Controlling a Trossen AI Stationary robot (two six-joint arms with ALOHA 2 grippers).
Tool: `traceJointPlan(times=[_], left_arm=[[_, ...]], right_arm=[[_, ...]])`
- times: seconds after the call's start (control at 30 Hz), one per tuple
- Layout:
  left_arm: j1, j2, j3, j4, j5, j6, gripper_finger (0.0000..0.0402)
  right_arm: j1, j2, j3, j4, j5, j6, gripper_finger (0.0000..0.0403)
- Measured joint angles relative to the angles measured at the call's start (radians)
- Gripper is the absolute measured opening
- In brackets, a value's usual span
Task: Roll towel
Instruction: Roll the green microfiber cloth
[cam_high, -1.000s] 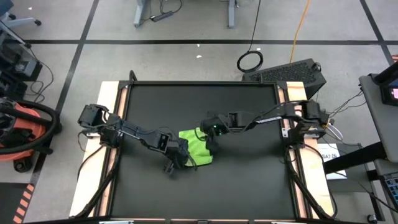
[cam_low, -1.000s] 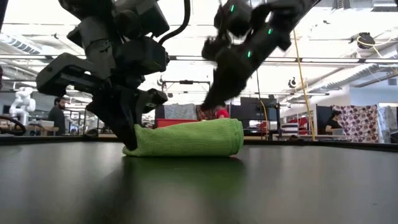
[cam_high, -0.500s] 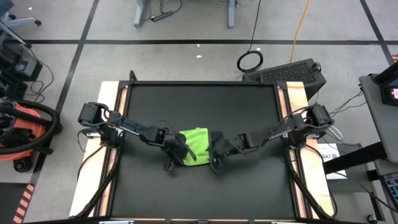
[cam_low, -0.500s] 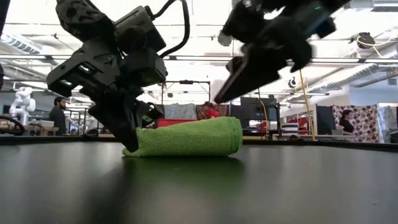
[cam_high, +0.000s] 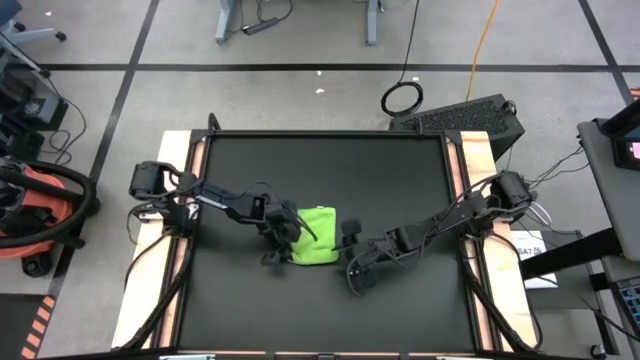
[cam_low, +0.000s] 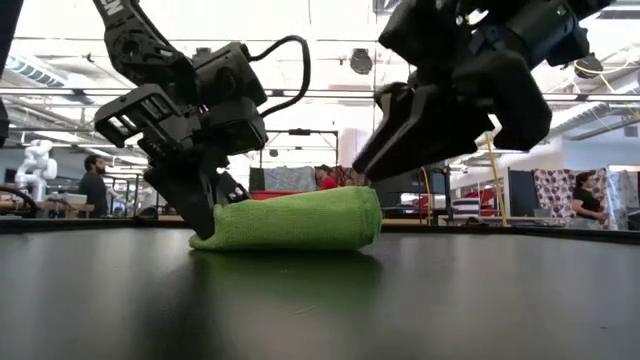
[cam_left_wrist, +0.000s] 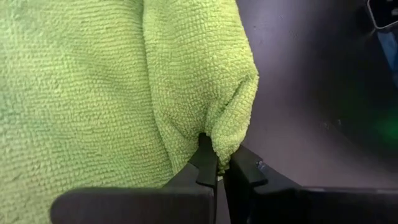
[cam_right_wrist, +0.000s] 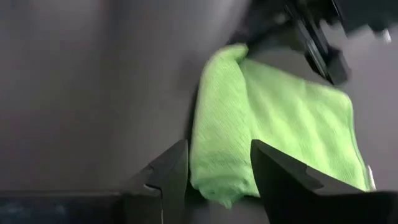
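Lime-green cloth, the towel (cam_high: 312, 236), is lying partly rolled near the middle of the black worktop (cam_high: 320, 160). High view: the left gripper (cam_high: 276, 240) is sitting at the towel's left edge; the right gripper (cam_high: 352, 262) is hovering just beside its right end. Low view: the right arm is hanging tilted above the roll, apart from it. Left wrist view: its fingers (cam_left_wrist: 205, 163) are pinching a fold shut. Right wrist view: its fingers (cam_right_wrist: 171, 168) are standing open around the roll's end, gripping nothing. Judged risk: a one-sided pull is likely to slacken or skew the roll.
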Motion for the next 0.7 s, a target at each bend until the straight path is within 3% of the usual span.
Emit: traceJointPlan(times=[0.43, 0.7], left_arm=[[0.061, 0.000, 0.000, -0.062, 0.085, -0.029, 0.0013], [0.064, 0.000, 0.000, -0.063, 0.095, -0.043, 0.0013]], right_arm=[[0.001, 0.094, 0.000, 0.101, -0.026, -0.046, 0.0170], [-0.001, 0.133, 0.001, 0.200, 0.025, -0.054, 0.0246]])
